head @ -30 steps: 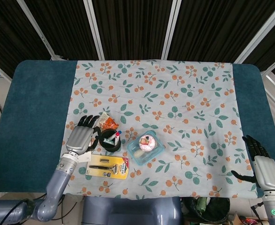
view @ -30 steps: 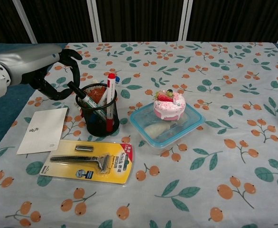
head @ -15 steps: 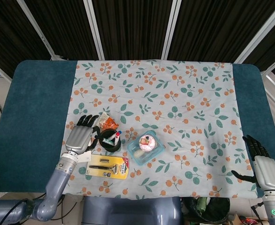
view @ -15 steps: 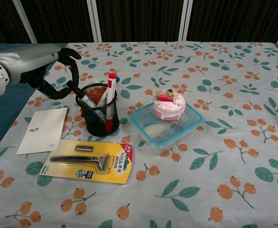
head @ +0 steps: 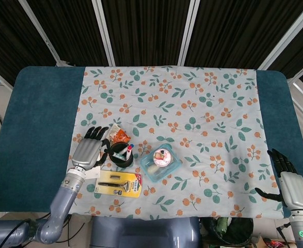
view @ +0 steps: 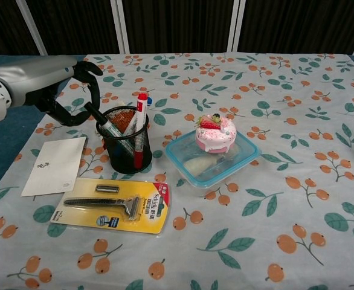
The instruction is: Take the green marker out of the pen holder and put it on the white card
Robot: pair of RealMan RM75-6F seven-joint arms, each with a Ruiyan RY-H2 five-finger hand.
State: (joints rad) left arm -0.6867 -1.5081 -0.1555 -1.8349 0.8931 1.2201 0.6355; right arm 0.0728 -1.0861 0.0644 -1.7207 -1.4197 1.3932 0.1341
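A black mesh pen holder (view: 125, 145) (head: 121, 154) stands on the flowered cloth at the near left. The green marker (view: 109, 128), black-capped, leans out of it to the left, alongside a red marker (view: 141, 118). My left hand (view: 56, 90) (head: 89, 147) curls around the marker's cap end, finger and thumb pinching it. The white card (view: 55, 164) lies flat just in front of that hand, left of the holder. My right hand (head: 290, 186) rests at the table's near right edge, fingers spread, holding nothing.
A packaged razor (view: 113, 205) lies in front of the holder. A clear blue-rimmed container (view: 237, 158) holding a pink cake (view: 215, 133) sits to the holder's right. An orange snack packet (head: 121, 135) lies behind the holder.
My left hand has shifted very slightly up and left with the marker's cap end, and the marker leans a little more. The right hand has not moved.
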